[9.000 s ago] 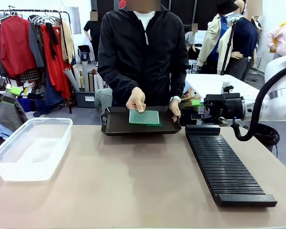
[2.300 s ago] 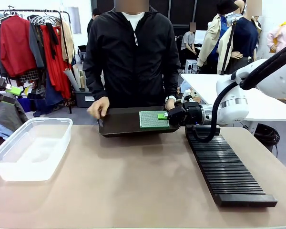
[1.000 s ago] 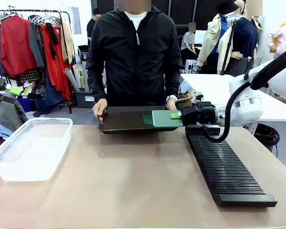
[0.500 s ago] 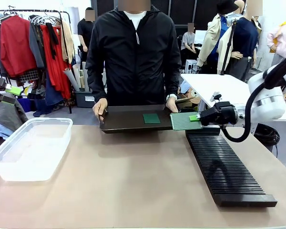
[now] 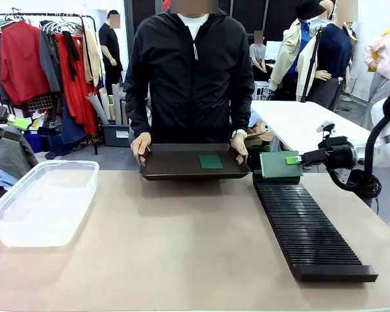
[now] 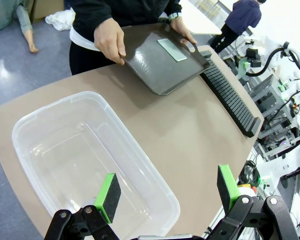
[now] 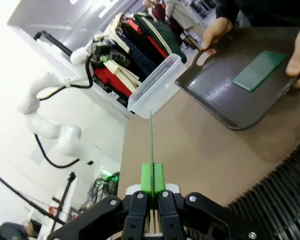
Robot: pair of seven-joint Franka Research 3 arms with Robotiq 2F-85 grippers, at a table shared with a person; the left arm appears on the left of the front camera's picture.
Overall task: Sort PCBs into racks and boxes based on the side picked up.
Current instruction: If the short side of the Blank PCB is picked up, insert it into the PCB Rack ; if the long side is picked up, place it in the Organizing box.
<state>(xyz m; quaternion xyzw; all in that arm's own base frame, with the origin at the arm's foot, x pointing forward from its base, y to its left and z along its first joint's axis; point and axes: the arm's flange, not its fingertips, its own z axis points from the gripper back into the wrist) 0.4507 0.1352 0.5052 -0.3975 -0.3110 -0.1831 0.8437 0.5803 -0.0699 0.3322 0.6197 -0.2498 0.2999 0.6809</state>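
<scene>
while by the rack (image 5: pixel 309 224), pcb (image 5: pixel 281 164) in right gripper (image 5: pixel 293 159) (tray (image 5: pixel 175 164) just beside)

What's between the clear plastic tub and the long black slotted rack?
Front view: bare brown tabletop between tub and rack; a dark flat tray the person holds sits at the far edge.

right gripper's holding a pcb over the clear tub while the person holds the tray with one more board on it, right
Not the clear tub: the front view shows the right gripper holding the PCB at the far end of the black rack. The person does hold the tray with one more board on it.
</scene>
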